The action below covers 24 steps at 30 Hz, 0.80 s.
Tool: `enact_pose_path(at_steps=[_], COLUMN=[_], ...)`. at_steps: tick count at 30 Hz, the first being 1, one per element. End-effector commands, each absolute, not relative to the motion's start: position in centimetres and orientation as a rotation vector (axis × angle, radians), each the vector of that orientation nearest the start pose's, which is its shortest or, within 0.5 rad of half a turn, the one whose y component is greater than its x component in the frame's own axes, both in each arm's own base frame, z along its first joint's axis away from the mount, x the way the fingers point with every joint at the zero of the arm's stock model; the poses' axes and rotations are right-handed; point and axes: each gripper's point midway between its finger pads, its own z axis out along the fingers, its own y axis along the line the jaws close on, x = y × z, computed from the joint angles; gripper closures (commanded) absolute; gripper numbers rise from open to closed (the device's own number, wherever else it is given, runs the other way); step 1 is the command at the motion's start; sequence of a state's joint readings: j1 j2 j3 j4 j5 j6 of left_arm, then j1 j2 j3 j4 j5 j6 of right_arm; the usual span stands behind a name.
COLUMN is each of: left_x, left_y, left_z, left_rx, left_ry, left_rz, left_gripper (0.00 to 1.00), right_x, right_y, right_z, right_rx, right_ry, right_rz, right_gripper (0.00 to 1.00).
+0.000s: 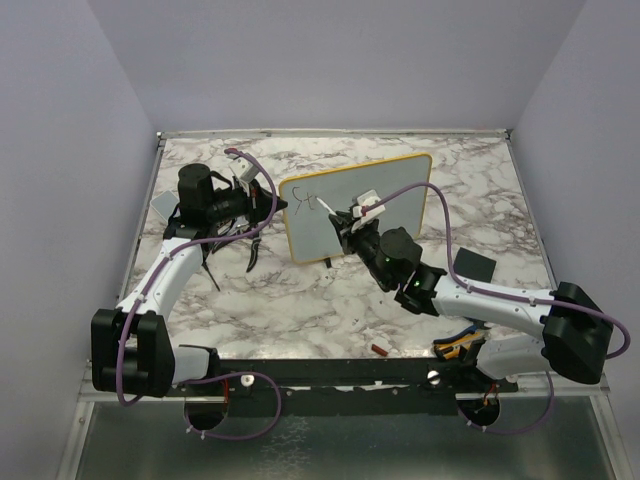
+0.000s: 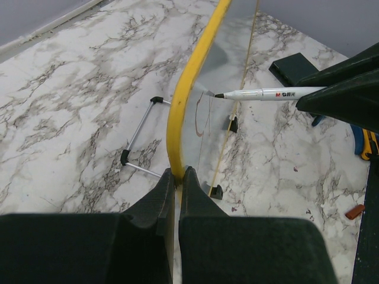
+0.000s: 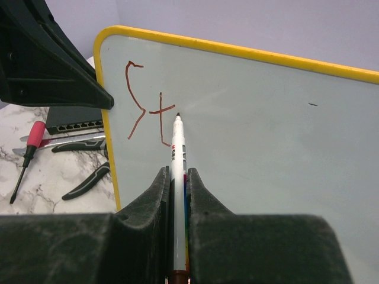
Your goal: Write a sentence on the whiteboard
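Your marker (image 3: pixel 177 148) sat just right of the sentence (image 3: pixel 148 115), "St".
Right gripper (image 3: pixel 179 177) pinched it; bare whiteboard (image 3: pixel 266 136) lay rightward. Left gripper (image 2: pixel 177 177) pinched its edge.

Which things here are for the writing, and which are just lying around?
For the writing:
whiteboard
marker
letters "St" on the board

Just lying about:
red-handled screwdriver
pliers
dark square slab
small red bit near the table's front edge
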<state>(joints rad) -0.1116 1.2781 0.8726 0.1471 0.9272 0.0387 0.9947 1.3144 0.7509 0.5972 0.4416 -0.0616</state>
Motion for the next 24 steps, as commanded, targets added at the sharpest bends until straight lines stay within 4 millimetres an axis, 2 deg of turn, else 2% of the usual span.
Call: enact_pose_path(at_steps=[1, 7, 12, 17, 24], left_x=[34.2, 34.1, 34.1, 34.1, 34.1], left_y=[-17.1, -17.2, -17.2, -17.2, -17.2], left_z=[22.3, 22.4, 22.4, 22.4, 22.4], left_rx=[0.766, 0.768, 0.768, 0.767, 0.768], left_ry=[1.683, 1.679, 1.679, 1.68, 1.68], left_rz=[-0.835, -0.833, -0.834, -0.834, -0.835], left_gripper=[1.0, 1.0, 1.0, 1.0, 1.0], right_x=[30.1, 29.5, 29.2, 29.4, 29.9], right_y=[30.9, 30.7, 30.7, 30.7, 31.2], right_z=[25.3, 22.8, 21.5, 22.0, 24.4], right_rx=[-0.425, -0.433, -0.429, -0.421, -0.402], right_ry=[1.505, 1.572, 1.601, 1.592, 1.531], right_rz=[0.38, 0.397, 0.411, 0.409, 0.42], right_gripper=[0.99, 0.99, 0.99, 0.99, 0.99])
